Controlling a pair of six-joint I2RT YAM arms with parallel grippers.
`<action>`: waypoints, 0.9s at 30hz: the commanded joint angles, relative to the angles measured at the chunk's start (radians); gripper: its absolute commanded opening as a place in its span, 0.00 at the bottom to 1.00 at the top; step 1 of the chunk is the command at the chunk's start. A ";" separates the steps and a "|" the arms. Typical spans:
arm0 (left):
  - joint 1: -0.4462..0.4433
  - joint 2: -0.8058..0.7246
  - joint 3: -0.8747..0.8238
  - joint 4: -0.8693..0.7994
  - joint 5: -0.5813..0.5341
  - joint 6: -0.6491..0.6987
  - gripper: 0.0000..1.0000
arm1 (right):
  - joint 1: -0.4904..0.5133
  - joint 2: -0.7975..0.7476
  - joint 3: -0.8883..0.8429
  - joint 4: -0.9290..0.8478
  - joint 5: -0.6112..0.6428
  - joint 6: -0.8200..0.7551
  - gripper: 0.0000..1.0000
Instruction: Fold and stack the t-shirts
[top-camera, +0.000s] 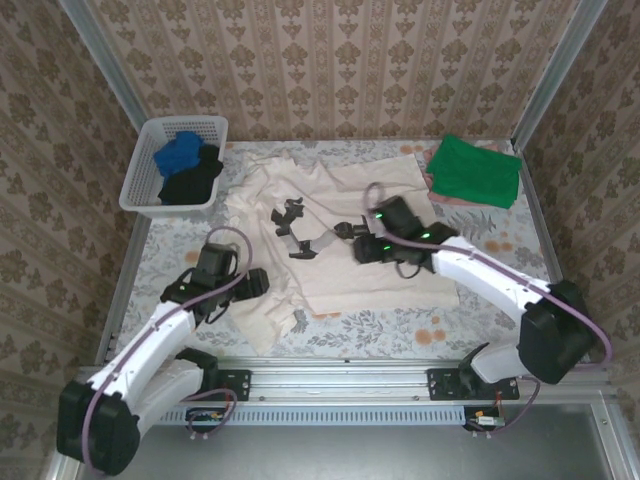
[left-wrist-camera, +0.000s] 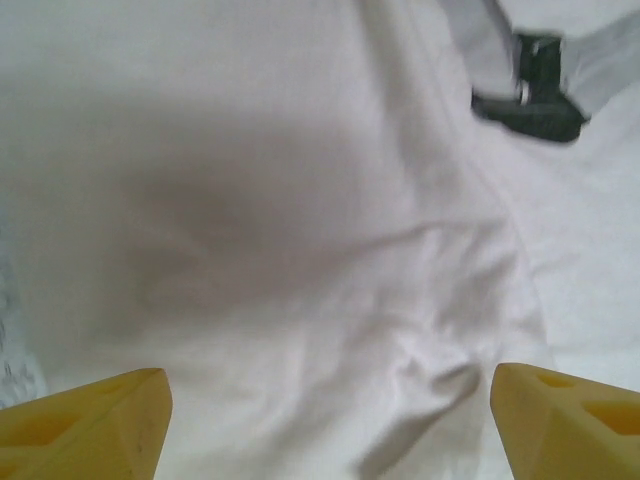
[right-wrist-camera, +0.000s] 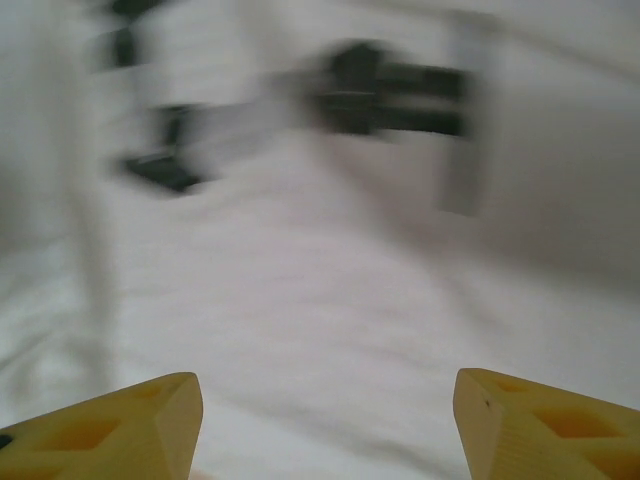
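Top external view: the cream t-shirt (top-camera: 340, 225) lies spread on the middle of the bench (top-camera: 400, 325), dark print up. The left hand (top-camera: 258, 282) sits at its near-left edge and the right hand (top-camera: 360, 248) over its middle. Both are released, fingers wide apart above the cloth. A folded green t-shirt (top-camera: 472, 170) lies far right. A blue t-shirt (top-camera: 178, 155) and a black t-shirt (top-camera: 195, 182) lie in the basket (top-camera: 138, 185).

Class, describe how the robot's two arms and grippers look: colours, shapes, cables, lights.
The left arm and right arm have white shells, black joints and looping lilac cables. Green lights glow near the right wrist. The left gripper and right gripper have yellow wedge-shaped fingers.
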 joint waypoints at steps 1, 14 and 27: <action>-0.127 -0.057 -0.031 -0.144 -0.075 -0.218 0.79 | -0.115 -0.039 -0.140 -0.258 0.118 0.219 0.70; -0.509 -0.008 -0.083 -0.291 -0.088 -0.470 0.67 | -0.267 -0.017 -0.269 -0.200 0.099 0.296 0.75; -0.527 0.118 -0.161 -0.100 -0.087 -0.453 0.47 | -0.305 0.064 -0.292 -0.132 0.047 0.262 0.69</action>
